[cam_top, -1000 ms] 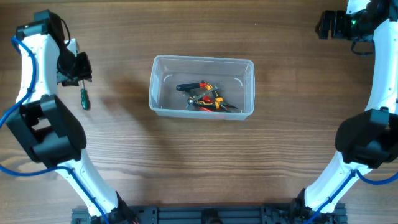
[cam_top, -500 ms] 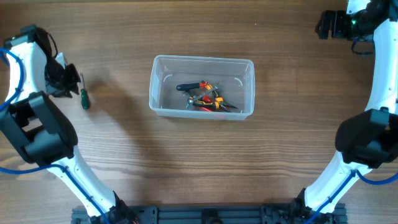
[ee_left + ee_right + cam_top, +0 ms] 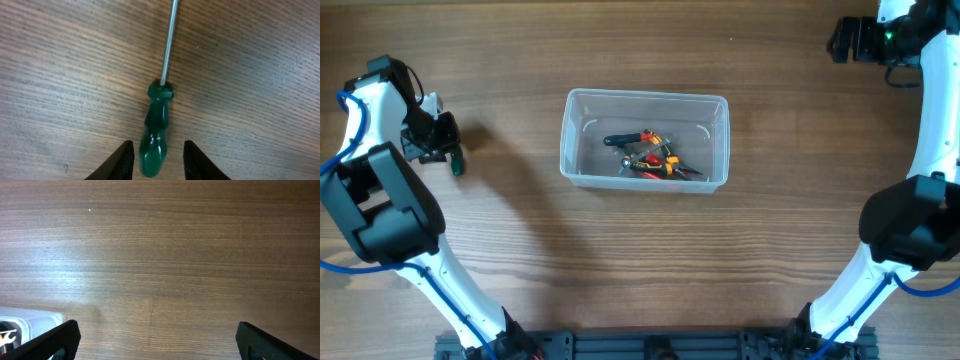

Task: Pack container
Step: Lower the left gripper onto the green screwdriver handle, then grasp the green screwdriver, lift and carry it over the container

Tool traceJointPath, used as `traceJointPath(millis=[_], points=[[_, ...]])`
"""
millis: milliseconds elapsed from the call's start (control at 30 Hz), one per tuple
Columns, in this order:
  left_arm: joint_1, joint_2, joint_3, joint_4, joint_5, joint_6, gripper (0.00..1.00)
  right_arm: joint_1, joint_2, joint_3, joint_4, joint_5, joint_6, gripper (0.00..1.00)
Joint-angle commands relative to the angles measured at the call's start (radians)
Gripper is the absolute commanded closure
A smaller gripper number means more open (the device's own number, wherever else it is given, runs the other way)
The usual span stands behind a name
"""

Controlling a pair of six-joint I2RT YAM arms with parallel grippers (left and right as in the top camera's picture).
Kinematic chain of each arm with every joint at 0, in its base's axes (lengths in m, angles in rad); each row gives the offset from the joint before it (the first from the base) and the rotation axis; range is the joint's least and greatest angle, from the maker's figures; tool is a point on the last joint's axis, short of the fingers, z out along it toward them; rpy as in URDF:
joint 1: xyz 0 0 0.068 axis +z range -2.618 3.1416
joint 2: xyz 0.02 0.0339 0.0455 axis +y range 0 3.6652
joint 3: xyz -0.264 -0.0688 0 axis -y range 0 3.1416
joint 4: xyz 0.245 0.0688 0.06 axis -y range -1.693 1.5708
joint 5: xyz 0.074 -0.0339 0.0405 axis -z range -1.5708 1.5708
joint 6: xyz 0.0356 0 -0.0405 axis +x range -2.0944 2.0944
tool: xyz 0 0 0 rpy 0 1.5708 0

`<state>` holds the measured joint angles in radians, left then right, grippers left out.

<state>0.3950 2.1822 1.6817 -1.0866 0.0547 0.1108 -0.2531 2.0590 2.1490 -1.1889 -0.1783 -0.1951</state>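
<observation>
A: What colours are near you?

B: Between the black fingers [image 3: 125, 161] of my left end effector [image 3: 159, 161], the screwdriver [image 3: 157, 125] has a glossy dark green handle and a silver-grey shaft.

A: And the surface?

B: The surface [image 3: 160, 255] is mid-brown, streaked with fine darker wood grain (paler where light glares). The container [image 3: 578, 172] is clear and colourless; the tools [image 3: 650, 155] in it show red, orange, yellow and black. My arms [image 3: 932, 110] are white with black joints.

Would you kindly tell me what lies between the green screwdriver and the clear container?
Nothing does: the overhead view shows only bare wooden table between the green screwdriver and the container.
</observation>
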Motion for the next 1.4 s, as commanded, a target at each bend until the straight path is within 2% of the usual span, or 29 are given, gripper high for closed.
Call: traceJointPath(millis=[0,767,800,867,1033,1200,1367], points=[[0.002,0.014,-0.008,0.014,0.027,0.047,0.65,-0.001,0.0,-0.005,0.003,0.005,0.015,0.0],[-0.032,0.014,-0.105,0.108,0.004,0.039,0.61,-0.001,0.0,-0.005,0.003,0.005,0.015,0.0],[-0.032,0.014,-0.105,0.105,0.005,0.039,0.64,-0.001,0.0,-0.005,0.003,0.005,0.015,0.0],[-0.032,0.014,-0.105,0.096,0.004,0.039,0.79,-0.001,0.0,-0.005,0.003,0.005,0.015,0.0],[-0.032,0.014,-0.105,0.091,0.004,0.039,0.96,-0.001,0.0,-0.005,0.003,0.005,0.014,0.0],[-0.032,-0.013,-0.079,0.067,0.004,0.009,0.96,-0.001,0.0,-0.005,0.003,0.005,0.014,0.0],[-0.035,-0.095,0.07,-0.032,0.005,0.01,0.96,-0.001,0.0,-0.005,0.003,0.005,0.014,0.0]])
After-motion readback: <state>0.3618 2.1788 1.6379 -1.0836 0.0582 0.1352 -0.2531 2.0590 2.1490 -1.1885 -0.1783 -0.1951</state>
